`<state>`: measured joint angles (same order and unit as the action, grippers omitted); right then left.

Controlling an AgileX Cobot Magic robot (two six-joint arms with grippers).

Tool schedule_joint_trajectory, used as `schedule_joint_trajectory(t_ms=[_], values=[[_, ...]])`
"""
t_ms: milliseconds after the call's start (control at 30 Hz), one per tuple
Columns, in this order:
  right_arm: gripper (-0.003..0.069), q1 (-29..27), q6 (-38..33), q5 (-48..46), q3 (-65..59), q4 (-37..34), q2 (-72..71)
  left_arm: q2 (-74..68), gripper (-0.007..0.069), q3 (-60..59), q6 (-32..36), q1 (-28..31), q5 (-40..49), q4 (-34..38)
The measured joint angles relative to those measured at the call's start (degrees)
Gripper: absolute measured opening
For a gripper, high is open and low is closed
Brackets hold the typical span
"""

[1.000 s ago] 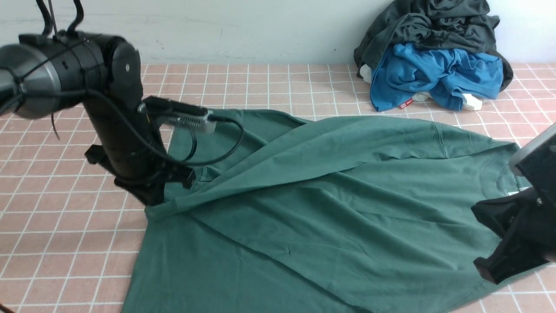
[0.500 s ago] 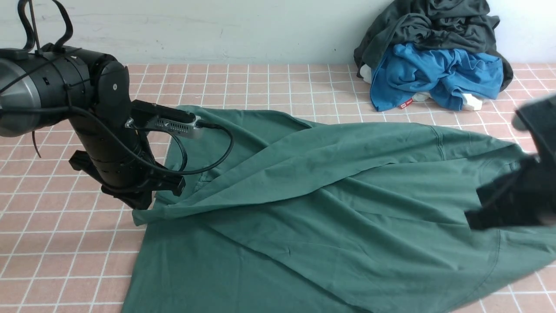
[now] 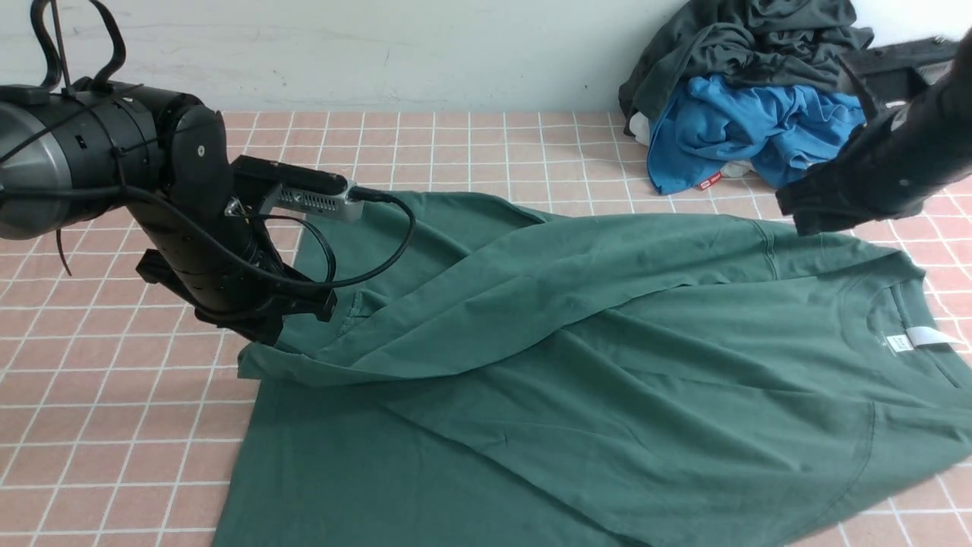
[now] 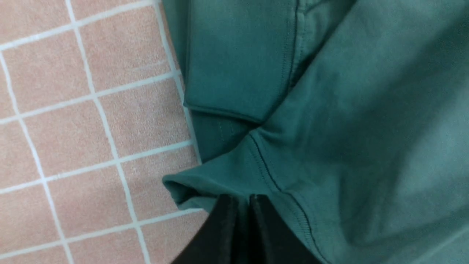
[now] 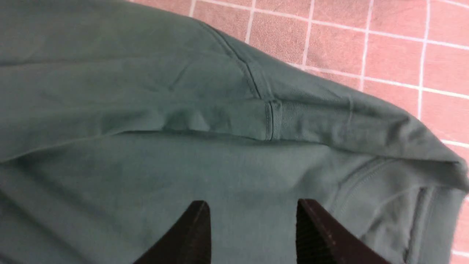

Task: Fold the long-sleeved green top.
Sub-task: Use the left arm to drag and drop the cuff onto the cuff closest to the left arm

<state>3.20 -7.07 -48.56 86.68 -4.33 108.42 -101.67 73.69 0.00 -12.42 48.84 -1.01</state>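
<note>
The green long-sleeved top (image 3: 607, 395) lies spread on the pink tiled surface, collar and white neck label (image 3: 923, 336) to the right. One sleeve (image 3: 516, 289) crosses the body diagonally towards the left. My left gripper (image 3: 262, 334) is shut on that sleeve's end; in the left wrist view its jaws (image 4: 242, 200) pinch the stitched green edge (image 4: 263, 172) just above the tiles. My right gripper (image 3: 805, 214) hangs open above the top's far shoulder. Its fingers (image 5: 253, 209) stand apart over the cloth (image 5: 183, 110) with nothing between them.
A heap of clothes sits at the back right against the wall: a charcoal garment (image 3: 759, 38) over a bright blue one (image 3: 759, 129). Bare pink tiles (image 3: 99, 395) lie left of the top and behind it.
My right gripper opened, let go of the top near the collar and moved towards the back, uncovering the neck label. The left gripper shifted slightly with the sleeve end.
</note>
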Motion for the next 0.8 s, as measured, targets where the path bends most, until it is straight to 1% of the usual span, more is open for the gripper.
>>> schedule_joint_trajectory(t_ms=[100, 167, 267, 367, 400, 467, 500, 533, 600, 633, 700, 733, 800], values=[[0.0319, -0.39, -3.2, -0.28, 4.31, -2.55, 6.71, 0.0, 0.0017, 0.0, 0.0, 0.0, -1.37, 0.68], [0.0319, -0.39, -4.07, -0.28, 6.77, -2.69, 11.08, 0.0, 0.0017, 0.0, 0.0, 0.0, -1.94, 1.42], [0.032, -0.39, -4.22, 0.37, 10.77, -0.1, 16.62, 0.0, 0.0017, 0.0, 0.0, 0.0, -2.49, 2.05], [0.0314, -0.39, -2.73, 0.59, 14.92, 3.57, 21.61, 0.0, 0.0017, 0.0, 0.0, 0.0, -2.6, 2.2], [0.0314, -0.39, -2.59, 0.42, 14.92, 3.57, 21.86, 0.0, 0.0017, 0.0, 0.0, 0.0, -2.6, 2.2], [0.0265, -0.44, -2.59, 0.05, 18.58, 4.33, 23.96, 0.0, 0.0017, 0.0, 0.0, 0.0, -3.37, 2.27], [0.0223, -0.44, -2.99, -0.12, 20.03, 4.68, 24.57, -0.05, 0.0017, 0.0, 0.0, 0.0, -4.18, 2.27], [0.0199, -0.44, -3.34, -0.44, 20.69, 4.68, 24.94, -0.05, 0.0017, 0.0, 0.0, 0.0, -4.6, 2.28], [0.0093, -0.44, -4.85, -1.3, 22.96, 4.76, 25.94, -0.05, 0.0017, 0.0, 0.0, 0.0, -6.83, 2.33], [0.0052, -0.44, -5.42, -2.13, 24.23, 5.08, 26.39, -0.05, 0.0017, 0.0, 0.0, 0.0, -8.05, 2.33], [0.0015, -0.44, -6.0, -4.6, 27.19, 6.23, 27.07, -0.05, 0.0017, 0.0, 0.0, 0.0, -10.94, 2.33], [0.0013, -0.44, -6.07, -5.26, 27.58, 6.33, 27.18, -0.05, 0.0017, 0.0, 0.0, 0.0, -10.94, 2.33], [0.0004, -0.72, -6.25, -10.57, 33.11, 6.99, 27.33, -0.05, 0.0017, 0.0, 0.0, 0.0, -12.88, 2.26]])
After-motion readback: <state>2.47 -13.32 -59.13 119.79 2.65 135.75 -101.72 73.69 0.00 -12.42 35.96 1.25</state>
